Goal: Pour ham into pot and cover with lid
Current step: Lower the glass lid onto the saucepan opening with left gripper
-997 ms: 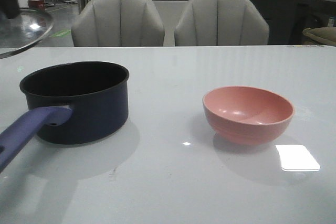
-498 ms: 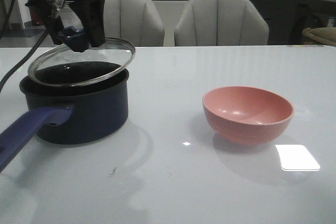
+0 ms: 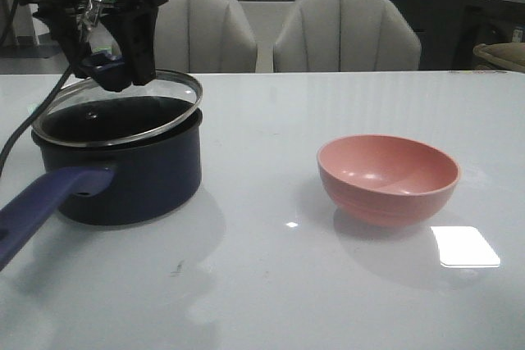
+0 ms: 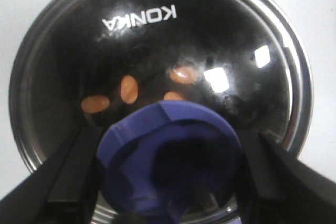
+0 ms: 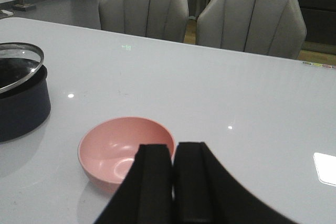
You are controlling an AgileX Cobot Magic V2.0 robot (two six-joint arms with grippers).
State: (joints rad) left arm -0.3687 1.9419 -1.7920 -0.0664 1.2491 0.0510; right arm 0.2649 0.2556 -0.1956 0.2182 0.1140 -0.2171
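Two grey chairs (image 3: 262, 30) sit behind a glossy white table (image 3: 271, 284) in the front view, some kind of office space further back. On the robot's left side is the pot (image 3: 123, 161), navy with its long purple handle pointing toward the camera. The left gripper (image 3: 123, 59) has the lid (image 3: 115, 108) by its knob and holds it tilted over the pot: the near-left edge looks about down on the rim, the far-right edge is clearly raised. Pink bowl (image 3: 387, 178) sits well apart on the right, looks empty.

Left wrist view looks straight down through the glass. The fingers (image 4: 73, 177) are clamped on either side of the blue knob (image 4: 168, 163), so that gripper is gripping the lid for sure. Under the glass you can see the ham (image 4: 128, 88), a few orange chunks on the black pot bottom.

Right wrist view: right gripper (image 5: 173, 182) hangs above the bowl (image 5: 126, 150) with its fingers slightly apart.

So my read is pouring is done and we're on the cover step. Next move should be levelling the lid, lowering it until the rim seats all round, then letting go of the knob without dragging it off centre
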